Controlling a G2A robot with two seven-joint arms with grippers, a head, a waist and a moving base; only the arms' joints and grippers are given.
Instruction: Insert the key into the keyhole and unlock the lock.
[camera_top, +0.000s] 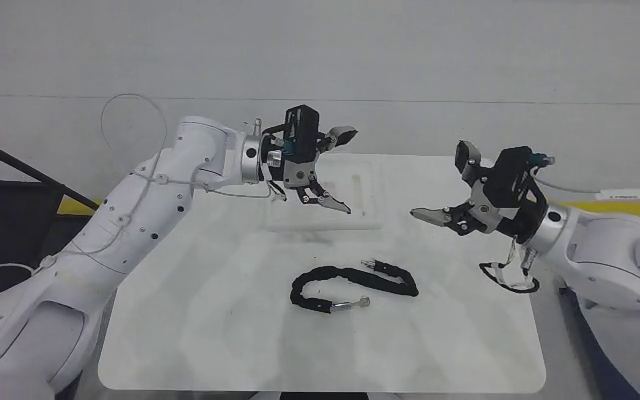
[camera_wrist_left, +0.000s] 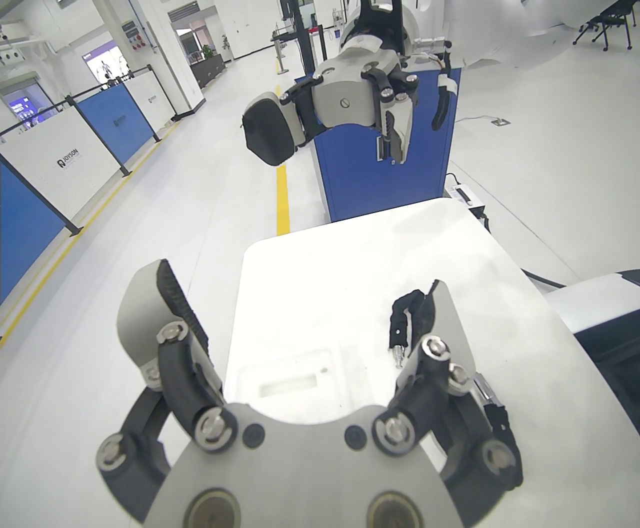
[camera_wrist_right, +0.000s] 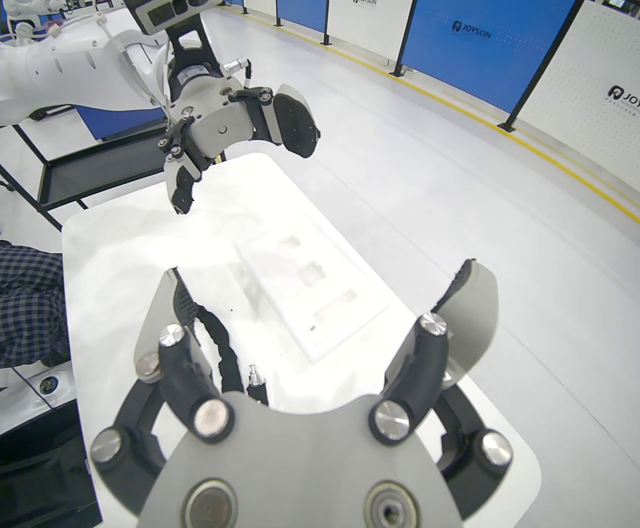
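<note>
A black cable lock (camera_top: 345, 284) lies curled in the middle of the white table (camera_top: 200, 330). Its metal pin end (camera_top: 354, 303) points toward the right. A small dark piece with a metal tip (camera_top: 380, 266) sits at the cable's far end; I cannot pick out a key as such. My left gripper (camera_top: 340, 170) hangs open above the table's back, over the white tray (camera_top: 365, 195). My right gripper (camera_top: 447, 185) is open in the air at the right, past the lock. The left wrist view has the lock (camera_wrist_left: 405, 312) beside one finger; the right wrist view has the cable (camera_wrist_right: 220, 345).
A white foam tray (camera_wrist_right: 270, 280) with several shallow recesses lies at the table's back, beyond the lock. Bare table surface lies in front of and to the left of the lock. A blue cabinet (camera_wrist_left: 380, 180) stands off the table on the right side.
</note>
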